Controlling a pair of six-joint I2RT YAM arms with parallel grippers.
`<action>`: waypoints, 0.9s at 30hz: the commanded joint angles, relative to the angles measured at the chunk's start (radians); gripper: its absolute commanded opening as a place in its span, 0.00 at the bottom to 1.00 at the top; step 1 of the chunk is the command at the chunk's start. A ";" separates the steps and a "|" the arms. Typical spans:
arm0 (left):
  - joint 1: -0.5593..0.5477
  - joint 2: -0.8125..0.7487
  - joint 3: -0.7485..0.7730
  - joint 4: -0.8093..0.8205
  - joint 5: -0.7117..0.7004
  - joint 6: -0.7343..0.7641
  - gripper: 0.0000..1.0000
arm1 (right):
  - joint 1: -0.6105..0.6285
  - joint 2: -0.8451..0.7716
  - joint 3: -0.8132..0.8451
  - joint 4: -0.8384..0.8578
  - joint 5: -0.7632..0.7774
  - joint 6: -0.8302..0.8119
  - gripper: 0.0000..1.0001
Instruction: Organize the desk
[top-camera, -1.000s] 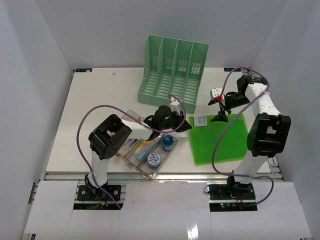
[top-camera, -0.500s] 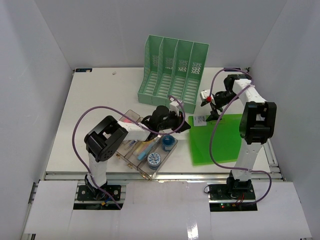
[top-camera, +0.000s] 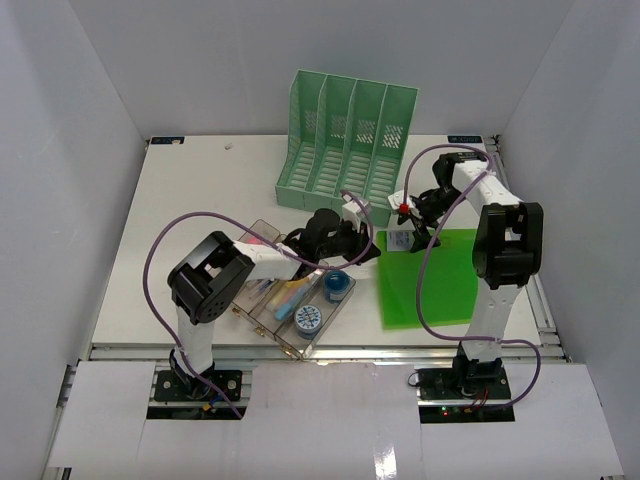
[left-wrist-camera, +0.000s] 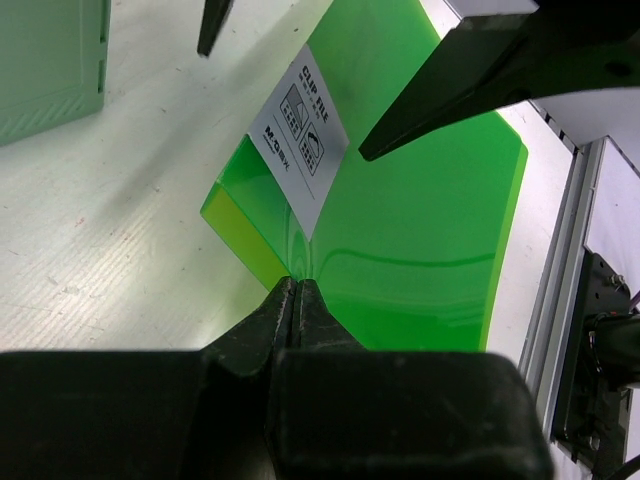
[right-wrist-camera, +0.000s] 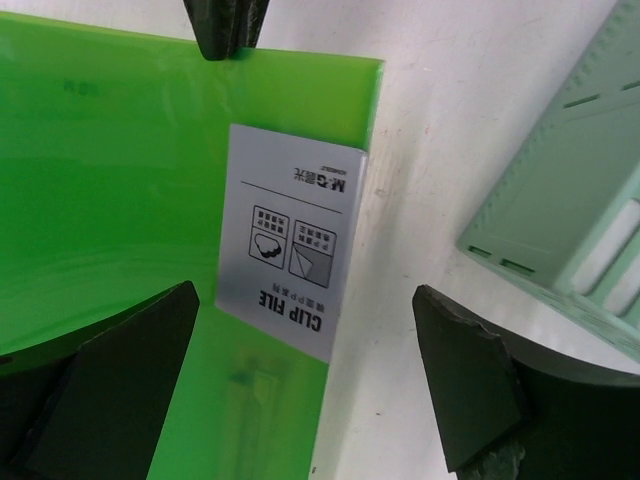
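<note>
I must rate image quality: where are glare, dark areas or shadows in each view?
Top external view: even light, soft shadows on the flat white desk. Left wrist view: glare streak on the glossy green plastic clip file; the left gripper is dark, featureless. Right wrist view: the white paper label is sharp, the right gripper dark too.

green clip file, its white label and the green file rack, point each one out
green clip file (top-camera: 450, 282), top external view, middle of its flat cover
white label (right-wrist-camera: 290, 250), right wrist view, centre of the sticker
green file rack (top-camera: 347, 130), top external view, its middle slots
</note>
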 joint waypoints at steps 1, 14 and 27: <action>-0.003 -0.102 0.052 -0.016 -0.002 0.061 0.00 | 0.024 -0.005 -0.029 -0.032 0.044 0.016 0.87; -0.003 -0.125 0.069 -0.033 -0.025 0.076 0.00 | 0.038 -0.031 -0.044 -0.032 -0.001 0.103 0.43; -0.003 -0.153 0.101 -0.045 -0.054 0.043 0.14 | 0.034 -0.138 -0.076 -0.030 -0.037 0.196 0.09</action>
